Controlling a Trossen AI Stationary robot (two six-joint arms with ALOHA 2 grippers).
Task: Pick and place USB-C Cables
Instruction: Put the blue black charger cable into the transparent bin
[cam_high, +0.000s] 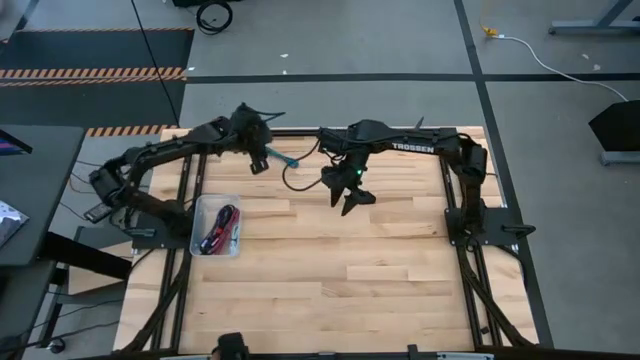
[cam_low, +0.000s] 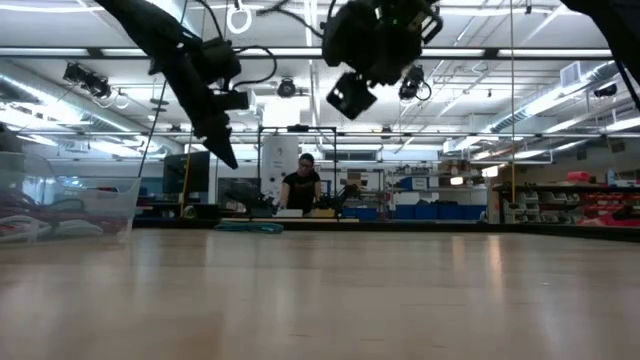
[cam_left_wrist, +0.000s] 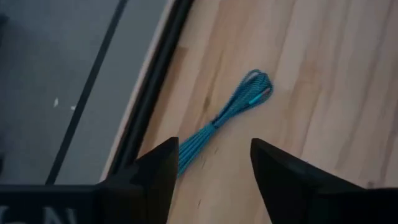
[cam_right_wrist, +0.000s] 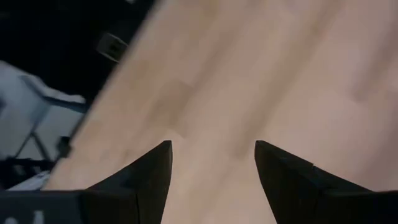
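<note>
Two dark fingers (cam_left_wrist: 155, 174) of the left tool (cam_left_wrist: 214, 171) framed the near edge of the left wrist view, standing wide apart and holding nothing. Just beyond them lay the teal cable (cam_left_wrist: 233, 109) on the bare wood of the counter (cam_left_wrist: 336, 93), close beside the dark frame rail (cam_left_wrist: 152, 81) at the far edge. Seen from above, hovered over the near end of that cable, with the looped end reaching away toward the middle. Not touching it yet.

Judged as the approach step for the last loose bundle: already lay in the tub (cam_high: 200, 212) at the left side a red-and-black bundle (cam_high: 218, 235), with other colours there too small to tell. Called next for a straight descent, jaws astride the bundle near its tied middle, then a close and a lift toward the tub. Might slip if gripped only at the thin end.

Hung the right tool (cam_high: 352, 198) above the middle of the counter, fingers spread wide, empty, well apart from the cable. Sat a person (cam_low: 300, 188) far behind, in the room.
</note>
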